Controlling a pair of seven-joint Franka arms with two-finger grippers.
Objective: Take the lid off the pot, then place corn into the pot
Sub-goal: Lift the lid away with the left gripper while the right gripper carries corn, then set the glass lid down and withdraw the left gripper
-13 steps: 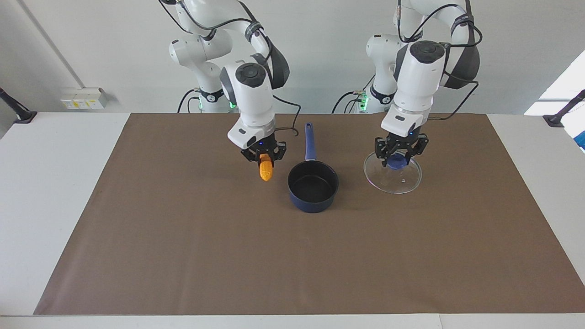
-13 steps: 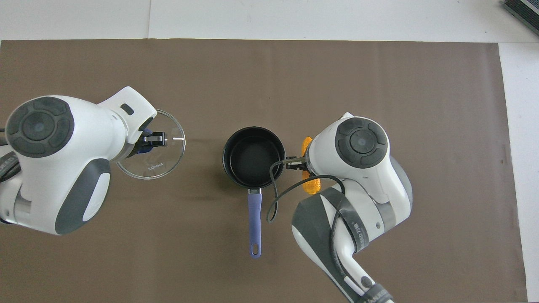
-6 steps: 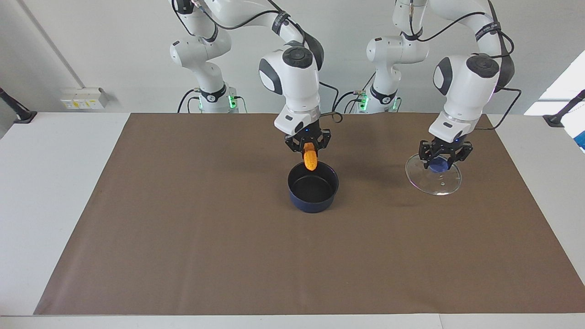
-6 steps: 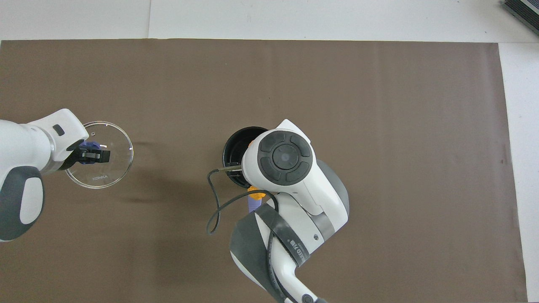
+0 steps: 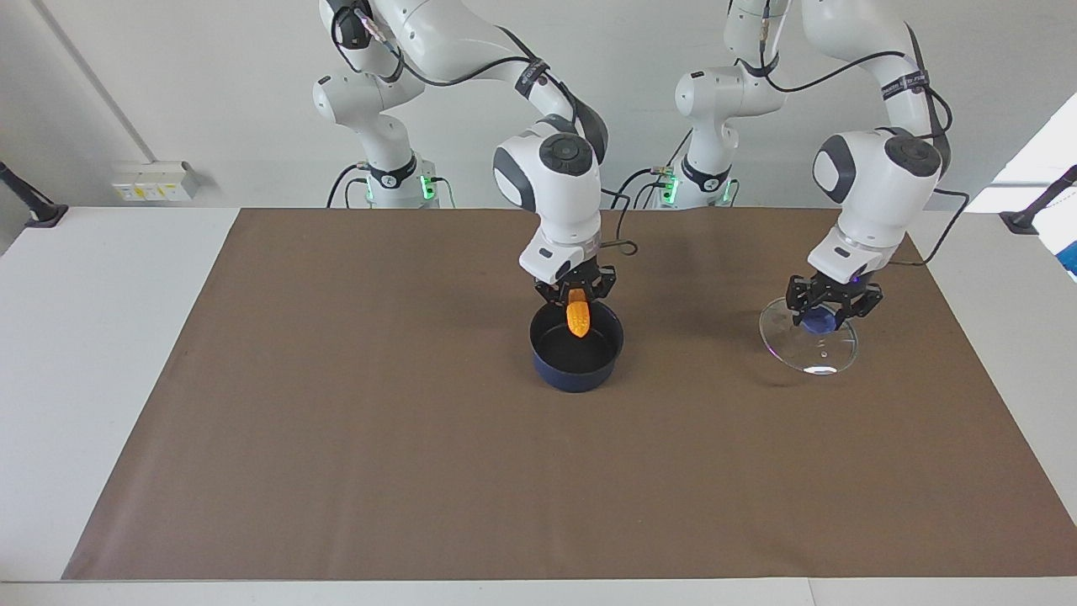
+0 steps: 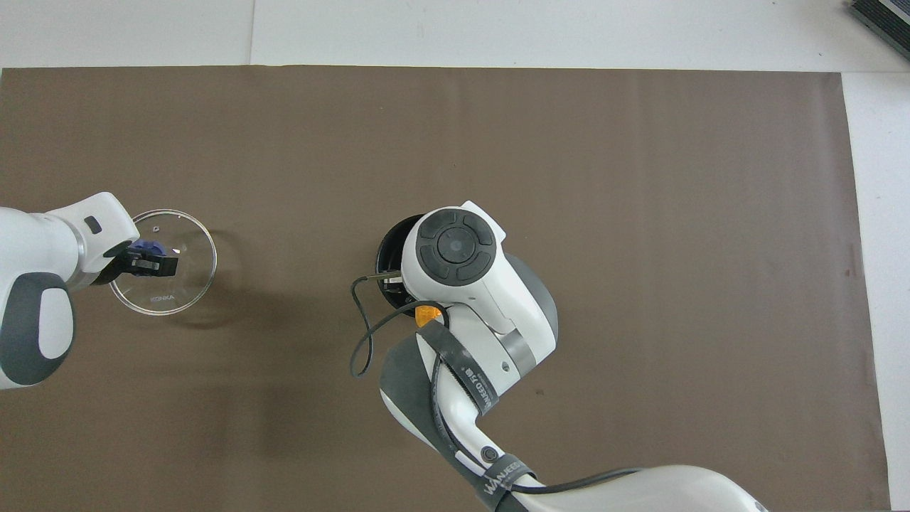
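While the right pincer hangs over the open pot, clamped around the middle of the corn, the cob lies roughly level above the pot's mouth, its tip above the rim. Standing on the brown mat near the middle of the tabletop, the pot is uncovered. Toward the left arm's end, the left pincer is clamped on the blue knob of the glass lid, which tilts low over the mat.
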